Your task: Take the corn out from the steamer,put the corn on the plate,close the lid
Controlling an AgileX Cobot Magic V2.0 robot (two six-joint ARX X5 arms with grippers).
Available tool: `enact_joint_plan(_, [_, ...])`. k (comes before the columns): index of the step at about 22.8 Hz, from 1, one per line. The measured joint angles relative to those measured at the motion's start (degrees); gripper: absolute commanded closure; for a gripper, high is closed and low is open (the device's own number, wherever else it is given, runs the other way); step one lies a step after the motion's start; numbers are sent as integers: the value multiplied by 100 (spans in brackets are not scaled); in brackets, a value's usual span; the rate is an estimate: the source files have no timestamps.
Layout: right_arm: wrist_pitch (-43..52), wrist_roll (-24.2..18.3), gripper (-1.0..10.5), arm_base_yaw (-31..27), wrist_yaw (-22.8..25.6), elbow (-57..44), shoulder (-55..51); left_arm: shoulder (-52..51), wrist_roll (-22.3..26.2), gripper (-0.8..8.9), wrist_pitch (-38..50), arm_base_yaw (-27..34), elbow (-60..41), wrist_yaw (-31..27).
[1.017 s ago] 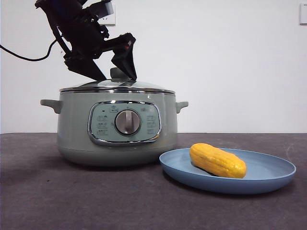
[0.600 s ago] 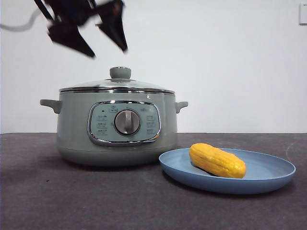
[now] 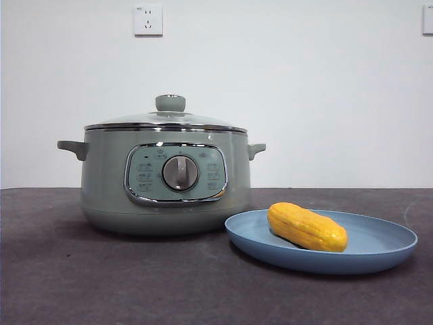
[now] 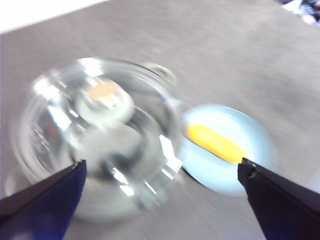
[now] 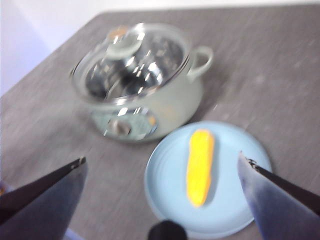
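Observation:
The sage-green steamer (image 3: 166, 179) stands on the dark table with its glass lid (image 3: 166, 120) closed on top, green knob up. The yellow corn (image 3: 306, 227) lies on the light-blue plate (image 3: 379, 254) to the steamer's right. No gripper shows in the front view. My left gripper (image 4: 160, 192) is open and empty, high above the lid (image 4: 100, 120) and the plate (image 4: 250, 145); that picture is blurred. My right gripper (image 5: 162, 192) is open and empty, high above the plate (image 5: 167, 192) with the corn (image 5: 199, 166) and the steamer (image 5: 150, 95).
A white wall socket (image 3: 148, 20) sits on the back wall above the steamer. The dark grey table (image 3: 101, 277) stretches in front of and around both things.
The gripper that was at the lid's knob let go, rose up and to the left, and has left the front view. The lid stays closed on the steamer.

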Motion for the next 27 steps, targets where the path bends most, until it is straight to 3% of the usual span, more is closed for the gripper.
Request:
enact_joint_plan(8, [-415,-9,447,2,-625,0,0,-708,-50,262,-1161,0,0,450])
enact_joint_plan(10, [-428,-15,475,2,-634,-2,0,-743,-50,375,-1357,0,0,450])
enact_joint_plan(11, [-428,-15,545,2,-634,0,0,-743,-50,454,-1449,0,0,450])
enact_joint_plan(15, [-511,-17,967,0,-634,0,0,-728,-50,831,-1668,0,0,450])
enact_joint_plan(27, [-697,-24,946,2,-614,0,0,-728,-48,817,-1663,0,0,409])
